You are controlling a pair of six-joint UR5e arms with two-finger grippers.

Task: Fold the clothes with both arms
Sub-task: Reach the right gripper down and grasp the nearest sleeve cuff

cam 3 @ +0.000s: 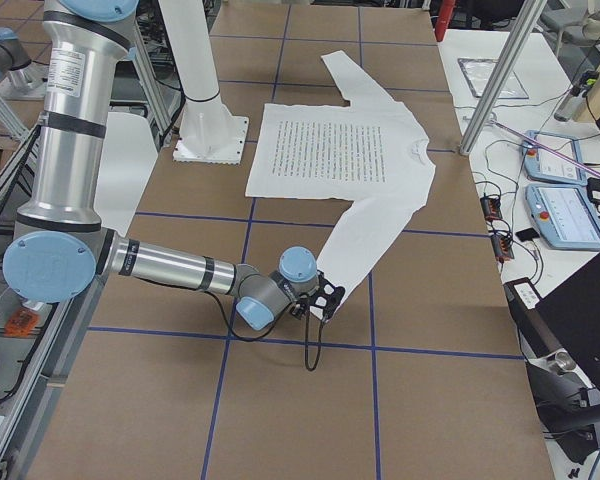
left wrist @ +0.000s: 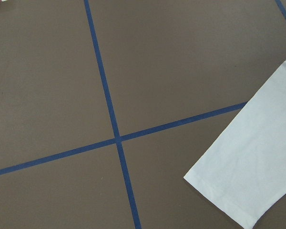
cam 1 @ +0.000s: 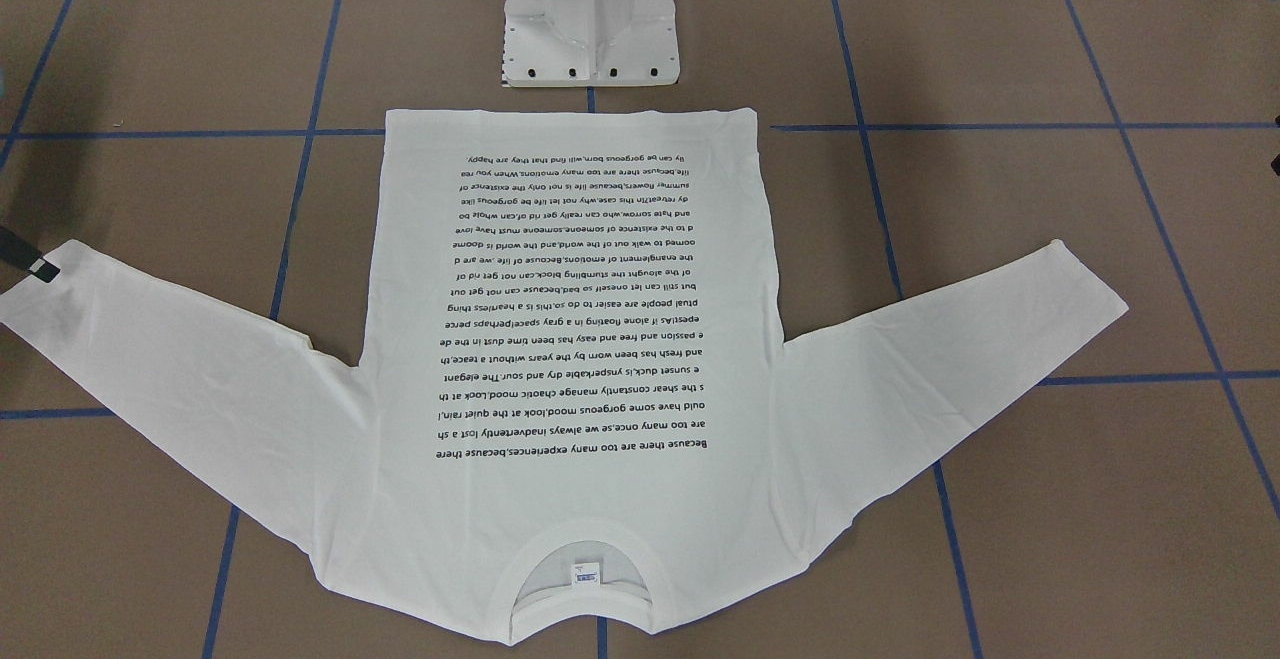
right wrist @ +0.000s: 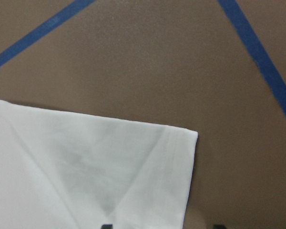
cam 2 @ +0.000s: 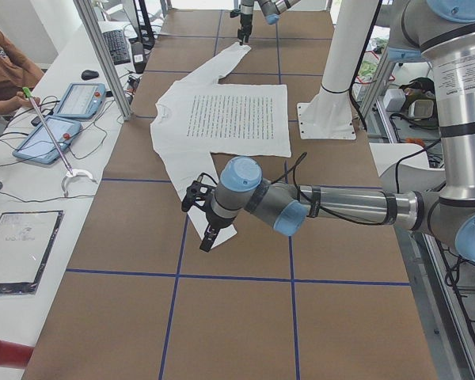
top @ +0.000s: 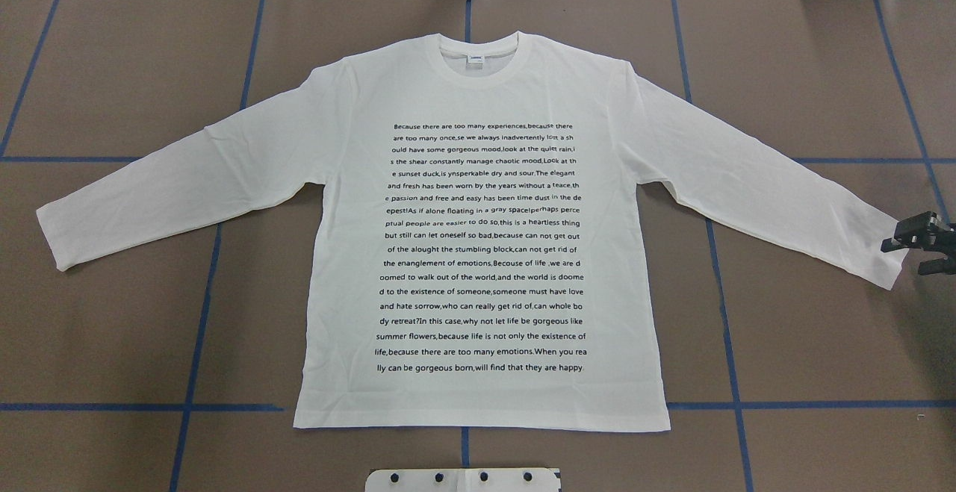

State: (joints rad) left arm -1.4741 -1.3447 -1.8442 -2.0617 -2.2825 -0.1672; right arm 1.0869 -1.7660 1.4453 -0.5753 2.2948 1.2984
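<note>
I work over a brown counter (top: 112, 66) gridded with blue tape (top: 196, 328), with my white pedestal (cam 1: 590, 19) standing on it. Across the counter from the pedestal runs a white bench (cam 2: 32, 198) with tablets (cam 2: 79, 99) and cables, where a person (cam 2: 4, 71) sits.

The shirt (top: 482, 253) lies flat and print-up, just in front of the pedestal. Its hem (top: 478, 421) is nearest the pedestal and its collar (top: 478, 81) points straight away, so the body's long axis runs outward from the pedestal. Both sleeves spread sideways, slanting back toward the pedestal's side.

My right gripper (top: 915, 242) is at the right cuff (right wrist: 133, 171) with its fingers apart, and the cuff's edge shows between them. My left gripper (cam 2: 208, 226) hovers near the left cuff (left wrist: 238, 181). Its fingers are apart.
</note>
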